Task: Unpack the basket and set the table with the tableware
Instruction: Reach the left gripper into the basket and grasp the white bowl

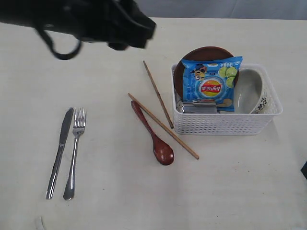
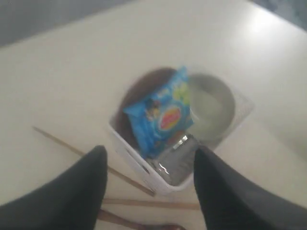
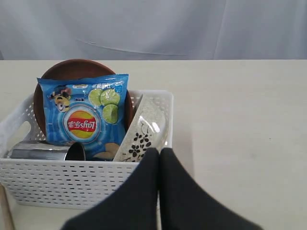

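Observation:
The white basket (image 1: 225,122) stands right of centre on the table (image 1: 120,201). It holds a brown plate (image 1: 206,51), a floral bowl (image 1: 249,91) on its side, a steel cup (image 1: 199,108) and a blue snack bag (image 1: 211,84). Two chopsticks (image 1: 157,93) and a wooden spoon (image 1: 153,136) lie left of the basket, with a knife (image 1: 60,151) and fork (image 1: 74,153) further left. My left gripper (image 2: 149,153) hangs open and empty high above the table, left of the basket. My right gripper (image 3: 159,151) is shut and empty, some way back from the basket.
My left arm (image 1: 96,21) is a dark blur across the top left of the exterior view. The snack bag (image 3: 84,115) leans against the plate (image 3: 72,69) and covers much of it. The cup (image 3: 43,151) lies on its side under the bag.

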